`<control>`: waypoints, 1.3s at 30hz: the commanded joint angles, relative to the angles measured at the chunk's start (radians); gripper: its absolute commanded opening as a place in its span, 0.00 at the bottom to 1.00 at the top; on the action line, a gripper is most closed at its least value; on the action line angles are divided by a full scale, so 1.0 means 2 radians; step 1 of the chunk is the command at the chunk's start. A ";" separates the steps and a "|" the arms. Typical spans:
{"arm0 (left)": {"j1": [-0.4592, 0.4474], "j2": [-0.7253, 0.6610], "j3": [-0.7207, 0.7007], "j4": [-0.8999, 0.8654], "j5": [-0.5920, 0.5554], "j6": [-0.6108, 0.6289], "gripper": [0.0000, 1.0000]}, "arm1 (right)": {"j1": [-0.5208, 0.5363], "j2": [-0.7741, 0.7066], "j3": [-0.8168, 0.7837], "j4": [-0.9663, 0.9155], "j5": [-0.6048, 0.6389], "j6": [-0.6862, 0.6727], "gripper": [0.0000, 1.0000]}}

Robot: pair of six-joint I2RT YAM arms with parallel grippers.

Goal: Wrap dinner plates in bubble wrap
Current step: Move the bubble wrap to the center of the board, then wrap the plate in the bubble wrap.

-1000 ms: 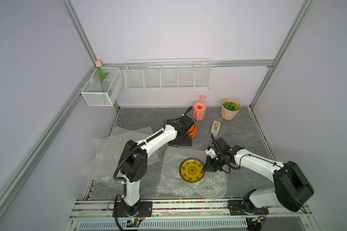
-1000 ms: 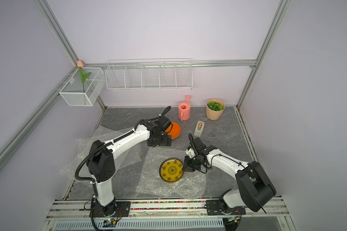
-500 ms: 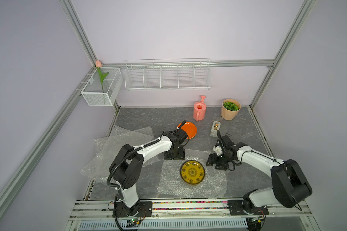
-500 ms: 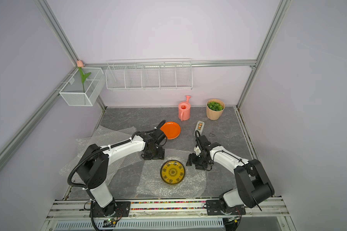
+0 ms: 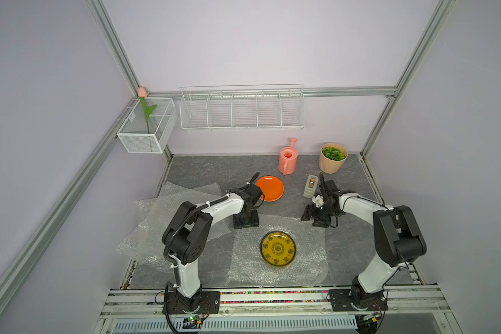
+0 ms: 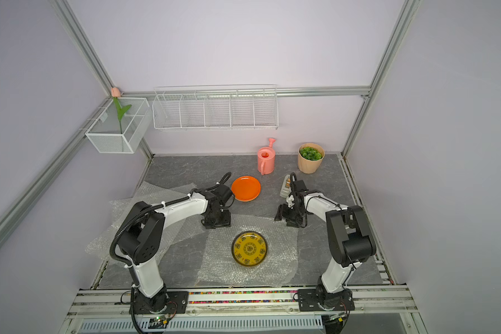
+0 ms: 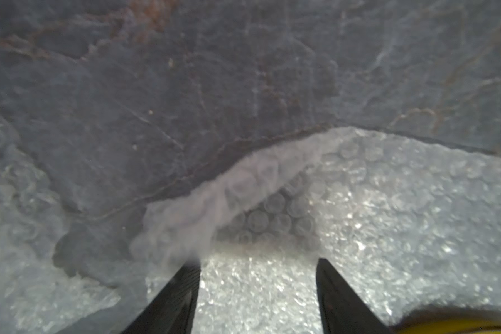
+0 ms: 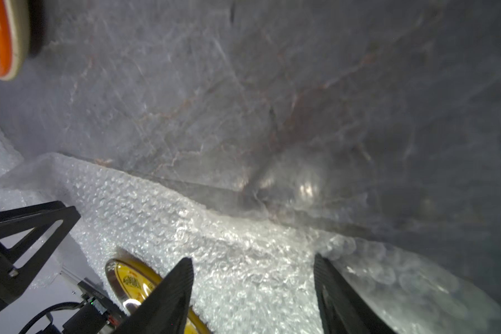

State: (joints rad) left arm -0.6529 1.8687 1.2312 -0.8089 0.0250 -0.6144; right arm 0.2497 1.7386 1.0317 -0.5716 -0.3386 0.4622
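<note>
Left claw (image 5: 245, 224) between orange plate (image 5: 271, 188), yellow plate (image 5: 278, 248).

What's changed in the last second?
The left fingers came forward from the orange plate to the far edge of the bubble wrap; the right fingers opened and backed away from the yellow plate to that edge. The orange plate stayed put; the yellow one shifted slightly toward the front.

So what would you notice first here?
The bright yellow patterned plate, lying on a bubble wrap sheet near the front. Behind it a plain orange plate sits on the grey table, and the left gripper and right gripper hang open at the sheet's far edge.
</note>
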 commanded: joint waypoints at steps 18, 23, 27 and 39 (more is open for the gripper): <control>0.034 -0.054 0.052 -0.066 -0.004 0.035 0.64 | 0.064 -0.032 0.114 -0.104 -0.020 -0.237 0.65; -0.007 -0.102 0.000 -0.056 0.027 -0.004 0.66 | 0.158 -0.089 0.076 -0.157 0.030 -0.349 0.62; -0.019 -0.146 -0.074 0.012 0.076 -0.056 0.66 | 0.251 -0.131 0.040 -0.205 0.118 -0.417 0.62; -0.057 -0.176 -0.166 0.082 0.115 -0.103 0.66 | 0.431 -0.137 -0.030 -0.285 0.227 -0.494 0.61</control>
State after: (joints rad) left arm -0.7677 1.5478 0.9310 -0.6903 0.2443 -0.7753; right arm 1.1038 1.4559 1.0271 -1.0664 0.0505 -0.4450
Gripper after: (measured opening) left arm 0.661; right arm 0.609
